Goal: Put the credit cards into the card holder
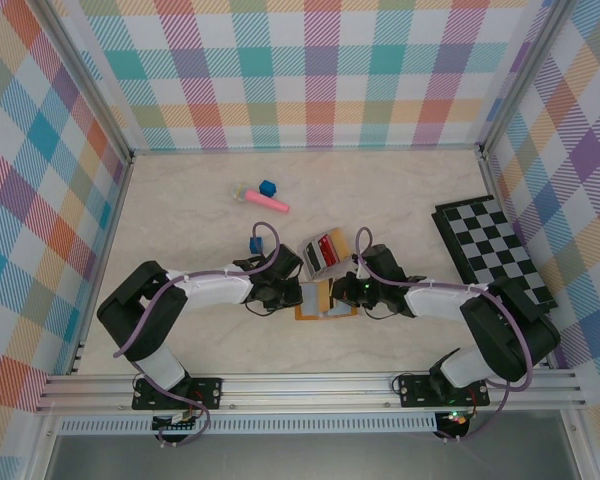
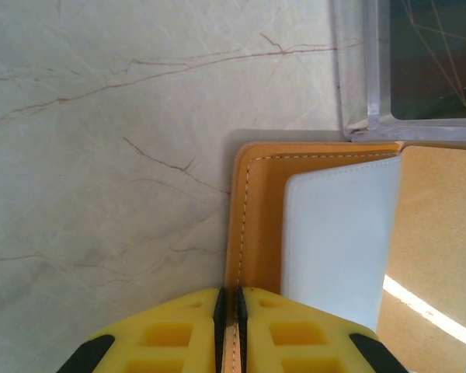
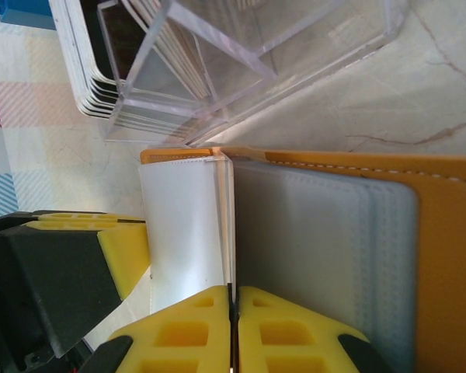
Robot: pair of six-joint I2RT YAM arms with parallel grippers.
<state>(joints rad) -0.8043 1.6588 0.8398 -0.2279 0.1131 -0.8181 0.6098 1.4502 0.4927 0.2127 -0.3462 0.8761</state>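
Observation:
The orange card holder [image 1: 325, 302] lies open on the table between both grippers. My left gripper [image 2: 230, 299] is shut on its stitched orange edge [image 2: 256, 217], beside a white inner sleeve [image 2: 338, 241]. My right gripper [image 3: 233, 291] is shut on a thin white inner leaf of the card holder [image 3: 443, 233], with clear plastic pockets [image 3: 318, 233] to its right. The credit cards [image 1: 330, 245] stand in a clear plastic box [image 3: 241, 47] just behind the holder. Their stacked edges [image 3: 89, 78] show through the box wall. The left gripper's yellow finger [image 3: 120, 252] sits close on the left.
A black-and-white chequered board [image 1: 492, 250] lies at the right wall. A pink marker [image 1: 265, 201] and a blue cube [image 1: 268, 187] are at the back, with another blue cube [image 1: 257, 243] by the left arm. Open marble table [image 2: 101, 155] lies to the left.

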